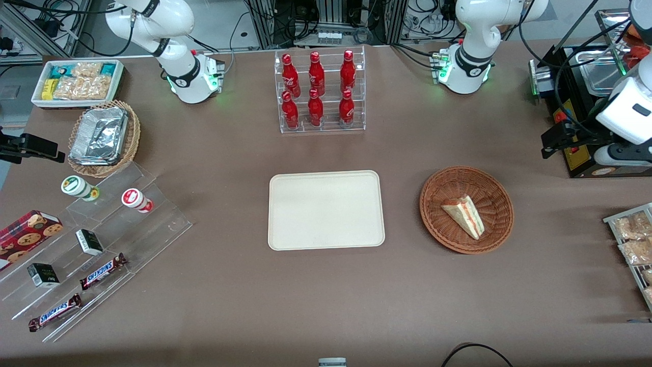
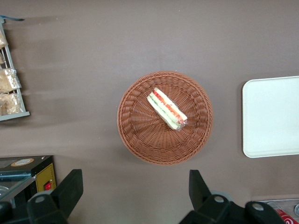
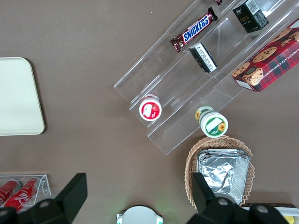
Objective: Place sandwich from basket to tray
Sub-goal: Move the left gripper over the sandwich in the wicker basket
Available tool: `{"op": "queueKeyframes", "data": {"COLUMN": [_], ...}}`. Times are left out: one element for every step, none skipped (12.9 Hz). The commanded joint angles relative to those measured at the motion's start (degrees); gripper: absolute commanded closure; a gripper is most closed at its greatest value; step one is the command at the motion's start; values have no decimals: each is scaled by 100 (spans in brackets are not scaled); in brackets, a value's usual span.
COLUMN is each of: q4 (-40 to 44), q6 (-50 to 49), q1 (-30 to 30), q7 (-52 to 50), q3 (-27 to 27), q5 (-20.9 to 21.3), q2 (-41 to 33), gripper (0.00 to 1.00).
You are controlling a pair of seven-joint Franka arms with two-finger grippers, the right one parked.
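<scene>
The sandwich (image 1: 463, 216), a clear-wrapped white wedge with red and green layers, lies in the round reddish-brown wicker basket (image 1: 466, 173). The cream tray (image 1: 326, 210) lies flat beside the basket, toward the parked arm's end, with nothing on it. My left gripper (image 1: 554, 140) hangs high above the table, farther from the front camera than the basket, next to a black appliance. In the left wrist view the gripper (image 2: 134, 191) is open wide and empty, with the basket (image 2: 140, 135), the sandwich (image 2: 167, 108) and part of the tray (image 2: 271, 116) below it.
A clear rack of red bottles (image 1: 318, 92) stands farther from the front camera than the tray. The black appliance (image 1: 586, 127) and a rack of snack packets (image 1: 631, 244) are at the working arm's end. Acrylic shelves with snacks (image 1: 91, 250) and a foil-container basket (image 1: 102, 137) are at the parked arm's end.
</scene>
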Motion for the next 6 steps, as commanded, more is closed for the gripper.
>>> {"op": "queueKeyframes", "data": {"q4": [44, 52, 52, 18, -52, -158], "q6": [-167, -167, -133, -98, -80, 86], "q1": [42, 50, 42, 33, 16, -11], "q7": [-1, -62, -71, -106, -306, -465], "q3": [-9, -26, -35, -44, -96, -132], "q5": [27, 18, 27, 27, 27, 53], "q2": [-80, -80, -36, 7, 104, 139], "gripper": [0, 0, 0, 0, 0, 0]}}
